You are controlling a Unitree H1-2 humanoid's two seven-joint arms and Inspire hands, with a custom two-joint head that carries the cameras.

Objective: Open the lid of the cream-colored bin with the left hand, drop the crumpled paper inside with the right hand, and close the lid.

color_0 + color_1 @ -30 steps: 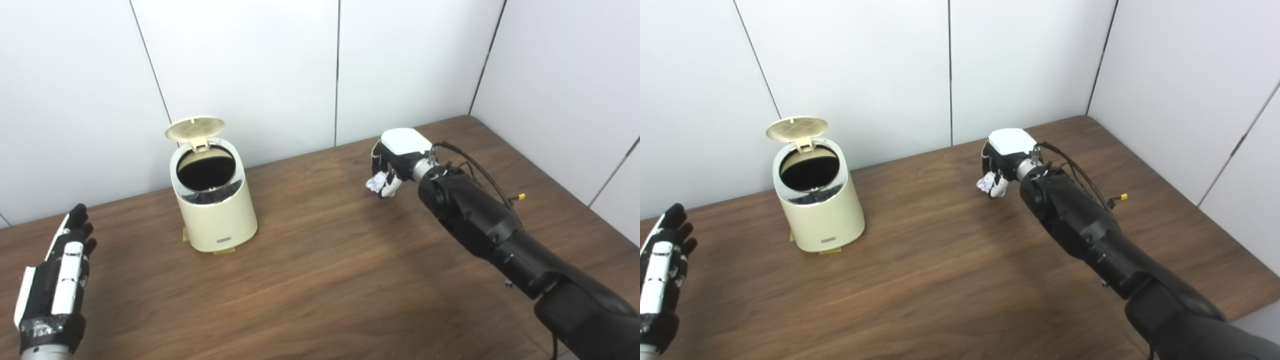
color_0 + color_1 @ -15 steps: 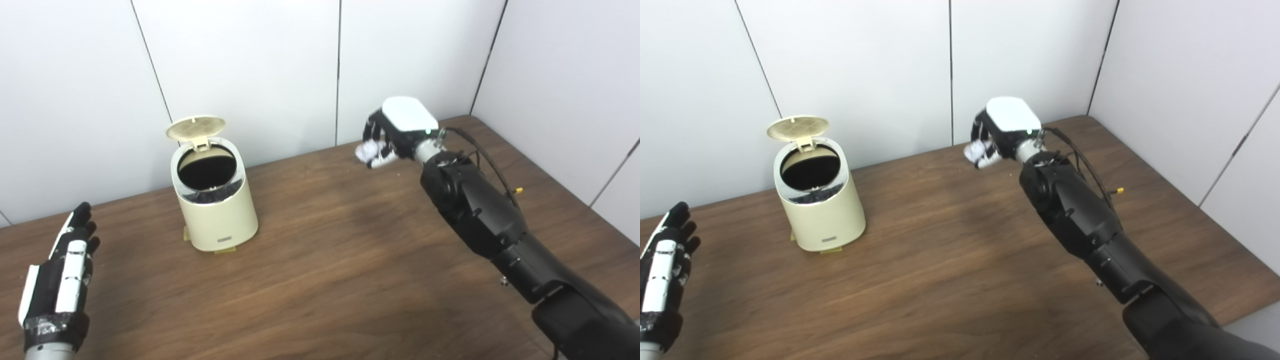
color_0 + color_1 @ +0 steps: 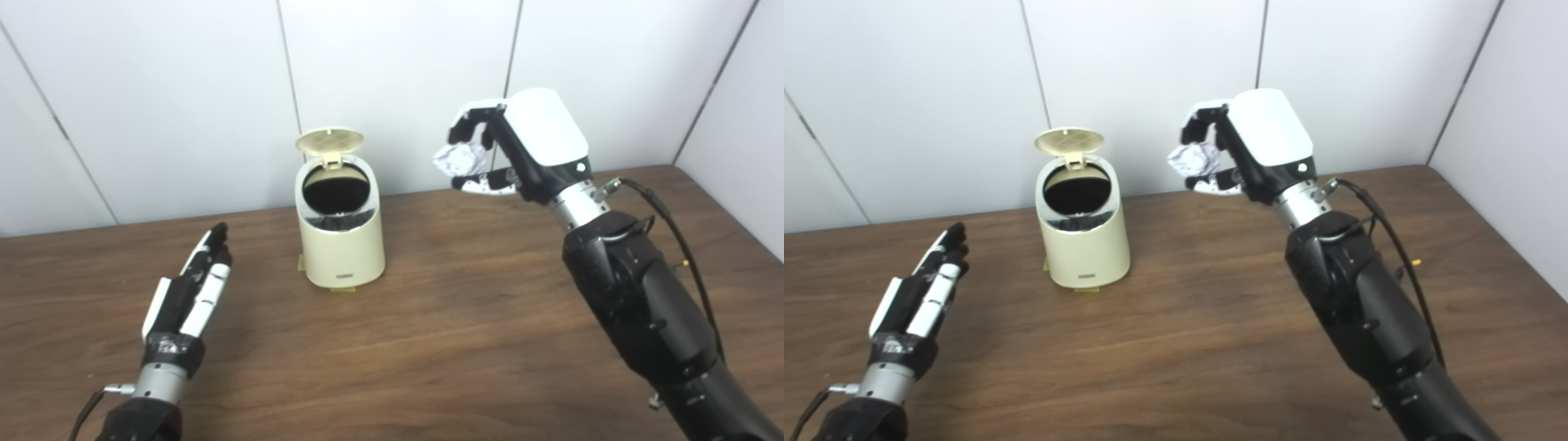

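Cream-colored bin upright on table, lid raised, crumpled white paper held aloft right of it

Dark wood table w/ white panel walls behind, right.

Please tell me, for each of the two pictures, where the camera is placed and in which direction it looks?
Left eye view: on the robot's head, looking forward and down at the table and white wall; the left hand and right hand show, arms entering from below.
Right eye view: beside it, a little to the right, facing the same way; the same hands and arms show, shifted left.
Shared: the cream bin with its lid up, and the crumpled paper held in the right hand.
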